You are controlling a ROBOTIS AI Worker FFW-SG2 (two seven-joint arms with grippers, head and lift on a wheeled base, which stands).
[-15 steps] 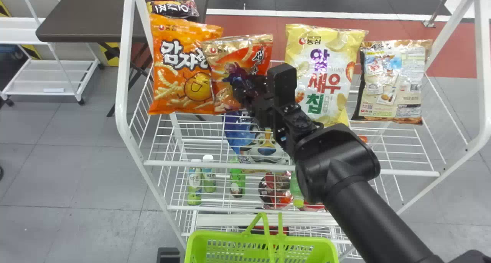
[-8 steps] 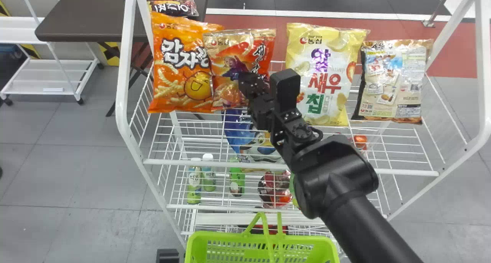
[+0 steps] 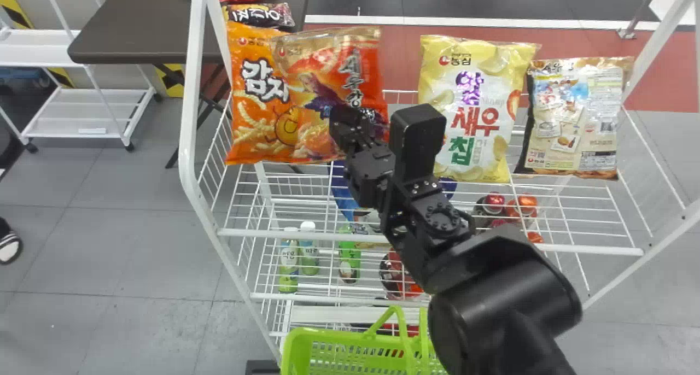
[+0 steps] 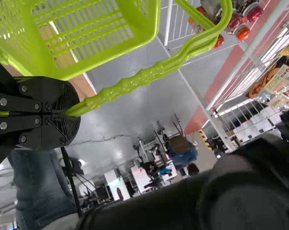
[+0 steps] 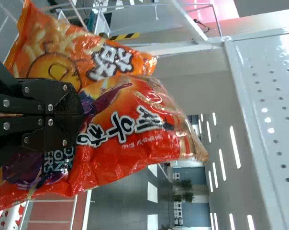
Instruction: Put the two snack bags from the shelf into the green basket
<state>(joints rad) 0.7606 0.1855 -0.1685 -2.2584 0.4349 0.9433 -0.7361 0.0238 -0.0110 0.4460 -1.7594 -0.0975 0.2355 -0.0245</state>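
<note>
Slid red bag (image 3: 320,58), pinched in right gripper (image 3: 345,121), farther left over orange bag (image 3: 249,129), widening gap beside yellow bag (image 3: 470,91); clasping basket handle (image 4: 149,76) in left gripper (image 4: 70,112).

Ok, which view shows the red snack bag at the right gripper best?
The right wrist view: the red snack bag is close up, with the right gripper closed on it. The head view shows its front too, overlapping the orange bag, with the gripper hiding part of its lower right.

the head view's bottom edge crops the green basket (image 3: 339,338), which the right arm (image 3: 503,309) partly hides.
</note>
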